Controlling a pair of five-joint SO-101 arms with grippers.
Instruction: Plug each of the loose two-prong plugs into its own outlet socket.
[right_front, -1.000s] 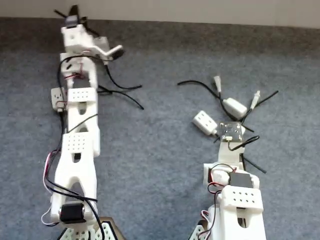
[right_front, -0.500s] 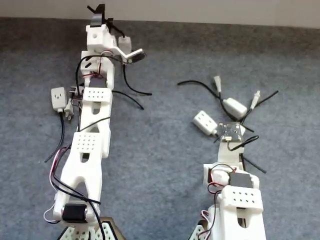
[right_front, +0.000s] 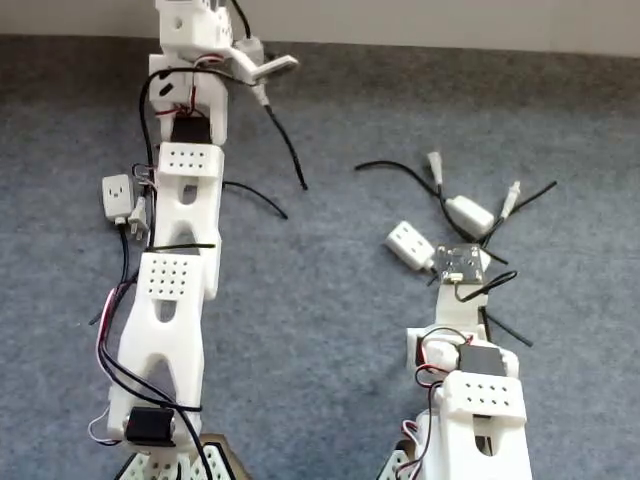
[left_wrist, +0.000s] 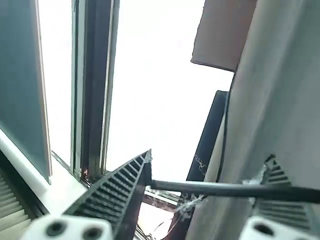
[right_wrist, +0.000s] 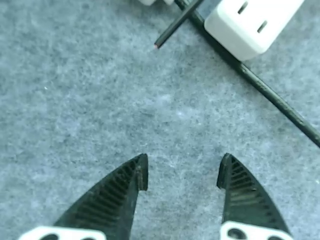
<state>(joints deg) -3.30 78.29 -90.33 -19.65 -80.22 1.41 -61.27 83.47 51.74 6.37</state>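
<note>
My left gripper (right_front: 262, 62) is raised at the far edge of the carpet. A black cable (right_front: 285, 140) hangs from it down to the floor. In the left wrist view the same cable (left_wrist: 215, 188) runs across between the left gripper's (left_wrist: 209, 165) fingers. A white outlet socket (right_front: 117, 197) lies beside the left arm, with a plug (right_front: 138, 215) next to it. My right gripper (right_front: 462, 262) is open over bare carpet, short of another white socket (right_front: 410, 244). The right wrist view shows the right gripper (right_wrist: 182, 175), with that socket's two slots (right_wrist: 252, 25) ahead of it.
A white adapter block (right_front: 470, 213) and two loose plugs (right_front: 434, 160) (right_front: 513, 192) with black cables lie beyond the right gripper. A black cable (right_wrist: 270, 97) crosses the carpet beside the socket. Grey carpet stretches between the two arms.
The left arm has stretched toward the far wall and risen, lifting the black cable off the carpet. The right arm has stayed still.
</note>
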